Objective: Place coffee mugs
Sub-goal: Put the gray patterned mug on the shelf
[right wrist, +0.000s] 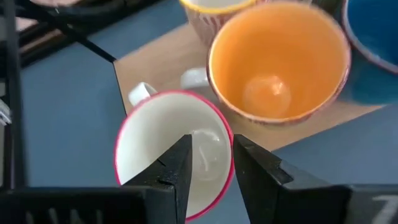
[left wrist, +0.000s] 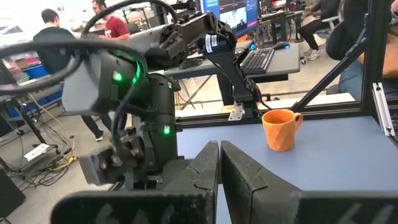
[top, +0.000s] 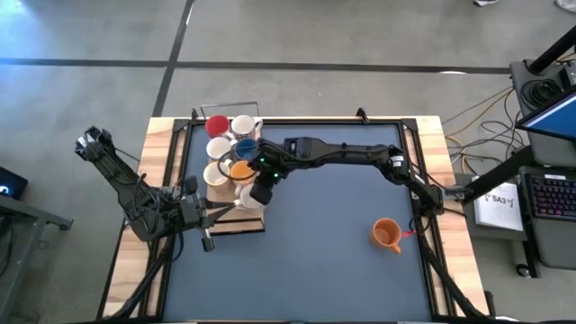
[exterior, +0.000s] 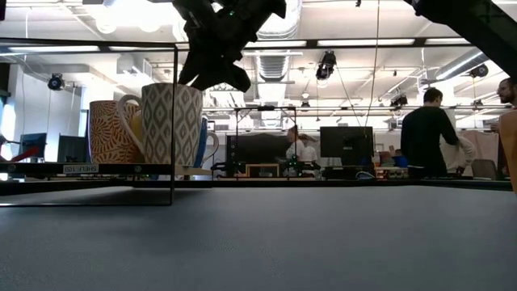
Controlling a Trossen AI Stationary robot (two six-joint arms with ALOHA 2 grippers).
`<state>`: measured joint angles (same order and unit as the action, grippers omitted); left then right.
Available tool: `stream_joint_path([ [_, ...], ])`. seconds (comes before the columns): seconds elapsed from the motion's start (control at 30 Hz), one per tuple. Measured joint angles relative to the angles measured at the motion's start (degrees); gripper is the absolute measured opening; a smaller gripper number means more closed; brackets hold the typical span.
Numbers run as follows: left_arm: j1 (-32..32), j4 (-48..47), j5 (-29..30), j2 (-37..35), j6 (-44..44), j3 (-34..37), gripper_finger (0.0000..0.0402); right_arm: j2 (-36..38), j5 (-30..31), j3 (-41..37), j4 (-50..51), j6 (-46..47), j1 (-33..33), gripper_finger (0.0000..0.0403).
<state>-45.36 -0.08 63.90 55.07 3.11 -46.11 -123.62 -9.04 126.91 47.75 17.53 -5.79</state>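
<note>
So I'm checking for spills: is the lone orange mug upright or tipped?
Upright. The orange mug stands on the blue table with its mouth up; the high view agrees.

A blue mat [top: 324, 261] covered the table; a laptop [top: 551, 112] and keyboard [top: 551, 196] sat beside it; people [exterior: 430, 133] stood behind.

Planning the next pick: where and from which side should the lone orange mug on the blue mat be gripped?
Grip the orange faceted ceramic mug by its rim wall opposite the handle, coming straight down from above with one finger inside. It stands upright, mouth open upward, alone on the blue table mat. In the high view its handle points toward the table's bottom edge, slightly right. The right gripper is nearer.
</note>
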Motion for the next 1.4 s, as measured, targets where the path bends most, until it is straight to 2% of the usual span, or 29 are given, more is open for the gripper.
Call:
stream_joint_path([
  [0.13,0.0,0.0,0.0,0.0,-0.4,0.0,0.0,1.2,0.0,1.9,-0.1,-1.1,-0.2,0.0101],
  [0.23,0.0,0.0,0.0,0.0,-0.9,0.0,0.0,4.0,0.3,1.7,0.0,-5.4,0.4,0.0094],
  [0.4,0.0,0.0,0.0,0.2,-2.4,0.0,0.0,10.2,0.0,-3.2,-2.4,-11.1,4.2,0.0079],
  [0.53,0.0,0.0,0.0,0.8,-3.7,0.0,0.0,16.2,0.3,-13.0,-10.1,-13.5,7.2,0.007],
  [0.73,0.1,1.0,0.0,2.6,-4.5,-0.6,0.0,25.7,0.0,-33.5,-25.6,-17.6,11.8,0.007],
  [0.9,0.1,1.5,0.0,5.1,-8.1,-2.4,0.0,32.0,0.2,-48.6,-38.5,-16.9,13.6,0.0074],
  [1.23,1.3,1.8,0.1,13.2,-14.7,-5.8,0.0,42.3,0.1,-68.9,-57.7,-18.2,13.7,0.007],
  [1.4,4.2,0.8,0.1,18.1,-15.7,-10.1,0.0,48.6,0.1,-77.1,-61.3,-20.2,13.7,0.0063],
])
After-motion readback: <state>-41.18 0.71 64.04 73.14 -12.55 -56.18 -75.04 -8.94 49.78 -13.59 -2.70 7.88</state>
